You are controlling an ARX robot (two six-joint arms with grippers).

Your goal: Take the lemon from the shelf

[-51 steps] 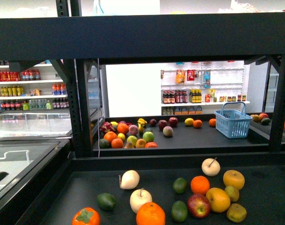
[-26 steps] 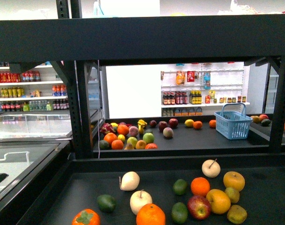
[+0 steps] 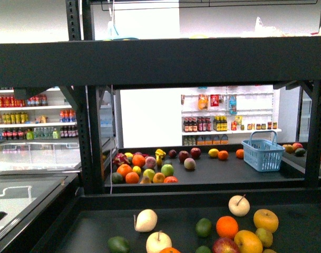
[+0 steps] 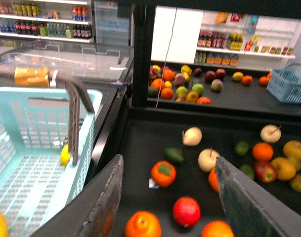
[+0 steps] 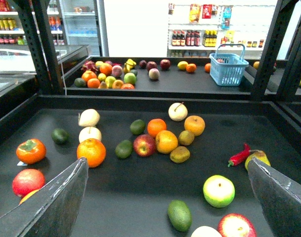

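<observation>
The shelf's black lower tier [image 3: 91, 232] [image 5: 135, 197] holds scattered fruit. A yellow oval fruit [image 3: 248, 241] [image 5: 166, 141], the most lemon-like, lies in a cluster with a red apple [image 5: 145, 144], an orange [image 5: 156, 127] and a smaller olive-yellow fruit [image 5: 186, 137]. I cannot tell for sure which is the lemon. My left gripper [image 4: 169, 159] is open above a persimmon [image 4: 163, 174] and a red fruit [image 4: 186, 211]. My right gripper [image 5: 167, 160] is open above the tier, just short of the cluster. Neither holds anything. Neither arm shows in the front view.
A teal basket [image 4: 36, 128] sits left of the shelf with a small yellow fruit [image 4: 65, 154] inside. Black uprights [image 3: 94, 137] [image 3: 314, 137] and a crossbeam [image 3: 160, 60] frame the tier. The far tier carries more fruit and a blue basket [image 3: 262, 148]. A glass freezer [image 3: 23, 174] stands left.
The front view has shifted upward: the crossbeam and the fruit sit lower in the picture, and the nearest fruit has slid out of the bottom edge.
</observation>
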